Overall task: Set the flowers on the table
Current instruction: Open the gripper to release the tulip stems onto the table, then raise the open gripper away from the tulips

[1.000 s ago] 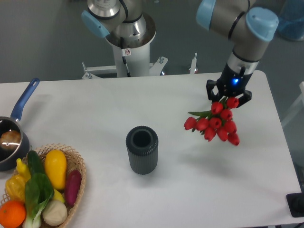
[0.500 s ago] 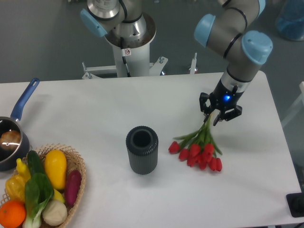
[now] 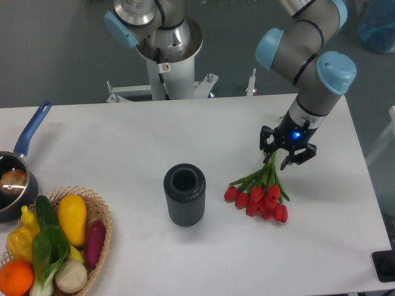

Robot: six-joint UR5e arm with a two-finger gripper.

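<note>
The flowers (image 3: 260, 196), a bunch of red tulips with green stems, lie with their heads on the white table (image 3: 123, 142), to the right of the dark ribbed vase (image 3: 184, 194). The stems slant up and to the right into my gripper (image 3: 281, 160). The gripper points down, low over the table, and is shut on the stem ends. The vase stands upright and looks empty. The tulip heads are about a hand's width from it.
A wicker basket (image 3: 102, 213) of vegetables and fruit stands at the front left. A blue-handled pot (image 3: 13, 185) sits at the left edge. The robot base (image 3: 163, 61) stands behind the table's far edge.
The gripper lowered the flowers from hanging in the air until the heads touched the table. In the last half second it moved slightly right and down with them.
</note>
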